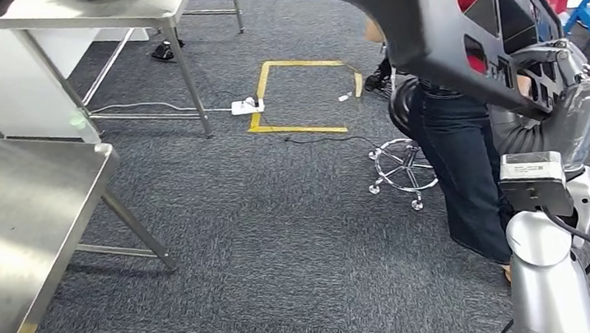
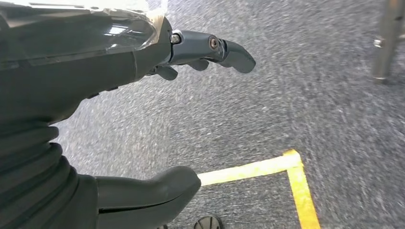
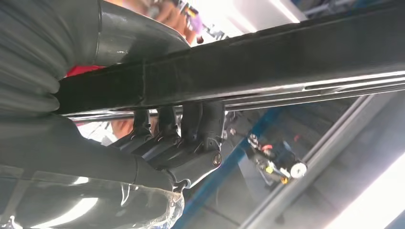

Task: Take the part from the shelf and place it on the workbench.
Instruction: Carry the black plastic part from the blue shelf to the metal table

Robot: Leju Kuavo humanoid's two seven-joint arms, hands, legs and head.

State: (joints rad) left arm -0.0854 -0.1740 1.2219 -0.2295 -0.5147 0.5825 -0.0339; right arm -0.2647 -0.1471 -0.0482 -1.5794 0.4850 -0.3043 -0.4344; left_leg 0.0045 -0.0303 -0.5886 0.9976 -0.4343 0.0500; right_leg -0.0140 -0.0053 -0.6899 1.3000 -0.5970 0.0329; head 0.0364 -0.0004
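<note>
Part (image 1: 425, 20), a big dark panel with cut-outs, is raised high at the right of the head view, gripped along its lower edge by the right hand (image 1: 551, 77), whose fingers (image 3: 162, 136) hook over the rim. Its top is cut off, and it hides much of a person (image 1: 461, 165) behind. Left hand (image 2: 143, 62) hangs over the carpet (image 2: 267, 109) (fingers apart, empty); workbench (image 1: 7, 213) lies well apart.

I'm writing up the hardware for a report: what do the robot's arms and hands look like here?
The right arm is silver and rounded, with a black cable along it and a grey box at the wrist. Both hands have a dark grey ribbed cover, clear plastic wrap, a thick grey thumb and darker fingers: left hand, right hand.
</note>
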